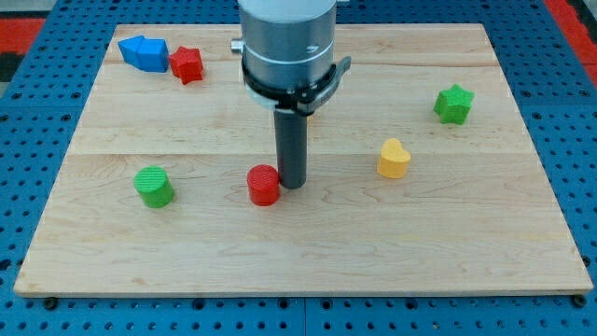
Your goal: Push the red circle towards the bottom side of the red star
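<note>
The red circle [264, 184] lies on the wooden board, left of centre and toward the view's bottom. My tip [293, 185] stands right beside it, on its right side, touching or nearly touching it. The red star [187, 63] lies near the view's top left, far up and to the left of the red circle.
A blue block [144, 52] sits just left of the red star, touching it. A green circle [154, 186] lies left of the red circle. A yellow heart-like block [394, 159] is right of centre. A green star [453, 104] is at the right. The board's edge [298, 291] runs along the view's bottom.
</note>
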